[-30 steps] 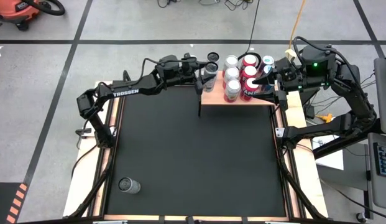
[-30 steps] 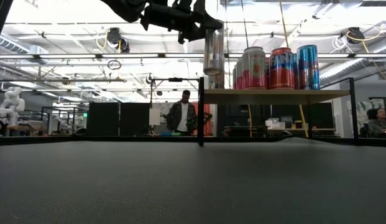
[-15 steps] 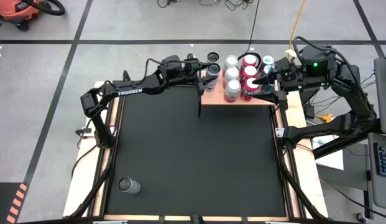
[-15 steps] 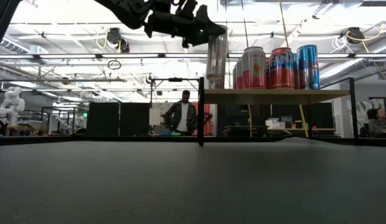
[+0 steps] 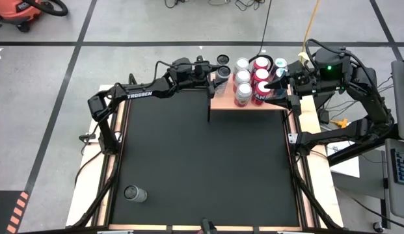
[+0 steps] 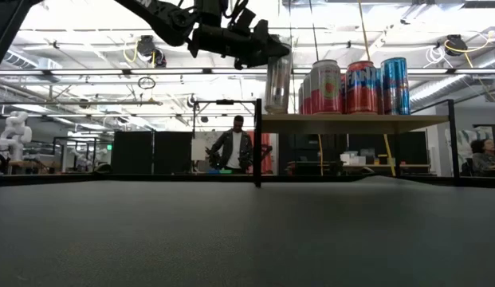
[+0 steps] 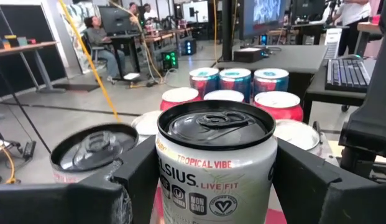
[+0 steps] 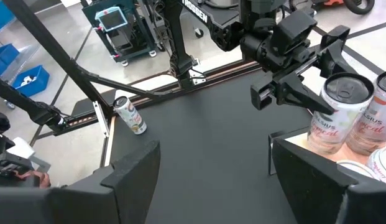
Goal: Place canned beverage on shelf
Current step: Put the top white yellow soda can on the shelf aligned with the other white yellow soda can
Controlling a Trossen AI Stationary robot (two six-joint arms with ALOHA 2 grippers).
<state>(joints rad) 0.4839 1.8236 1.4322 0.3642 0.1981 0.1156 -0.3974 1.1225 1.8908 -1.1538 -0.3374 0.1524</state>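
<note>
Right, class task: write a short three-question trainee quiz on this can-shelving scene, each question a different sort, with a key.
1. True or false: the left pincer holds a can at the left end of the shelf.
2. Where does the spare can lie? A) on the shelf B) on the mat's near left corner C) on the floor
3. Fill in: the right pincer waits, open, beside the shelf's ____ end.

Key: 1 true; 2 B; 3 right.
</note>
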